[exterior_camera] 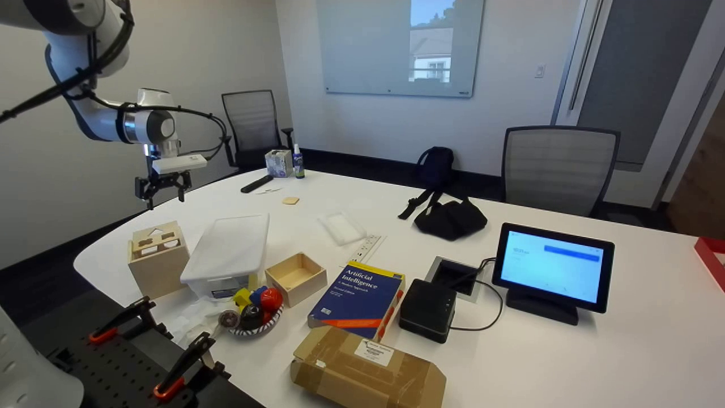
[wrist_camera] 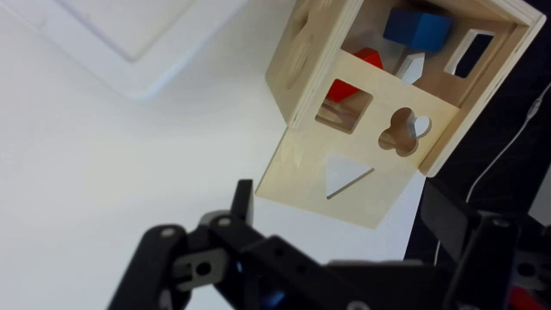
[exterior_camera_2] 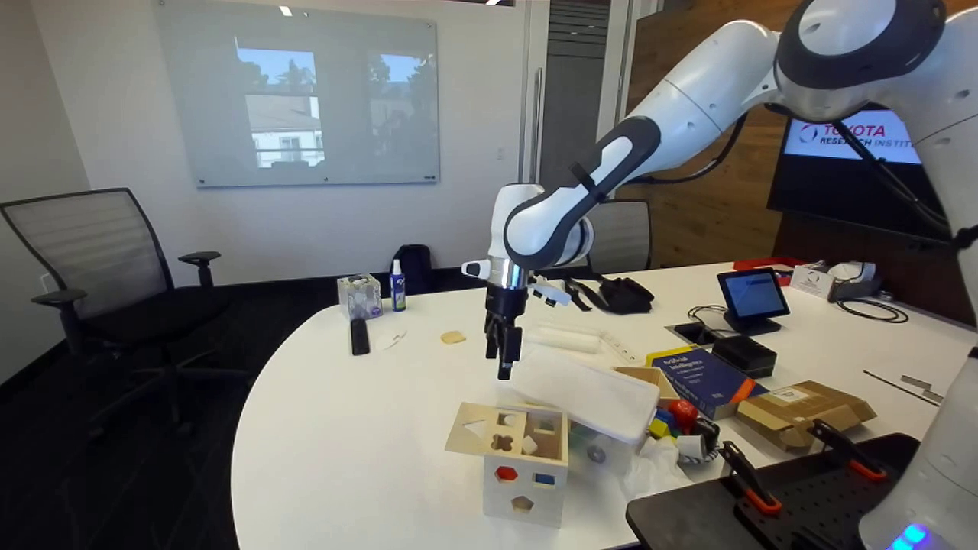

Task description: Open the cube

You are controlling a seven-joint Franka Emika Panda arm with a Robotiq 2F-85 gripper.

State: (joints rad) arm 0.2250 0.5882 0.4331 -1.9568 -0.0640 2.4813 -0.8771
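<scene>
The cube [exterior_camera: 161,275] is a light tan wooden box with shaped holes. It stands upright near the table edge and also shows in an exterior view [exterior_camera_2: 526,493] and the wrist view [wrist_camera: 297,60]. Its thin lid [wrist_camera: 301,181] is slid partway out, sticking out past one side, and the top is partly open. A blue block [wrist_camera: 417,30] and a red block [wrist_camera: 369,57] show inside. My gripper [exterior_camera: 166,199] is open and empty above the cube, apart from it; it also shows in an exterior view [exterior_camera_2: 500,362]. In the wrist view the lid's protruding end lies between the fingers [wrist_camera: 344,204].
A white translucent container [exterior_camera: 229,249] stands right beside the cube. Beyond it are a small open wooden box [exterior_camera: 297,277], a bowl of coloured blocks [exterior_camera: 260,326], a blue book [exterior_camera: 357,297] and a cardboard box [exterior_camera: 368,374]. Black clamps [exterior_camera: 127,317] rise at the robot's base.
</scene>
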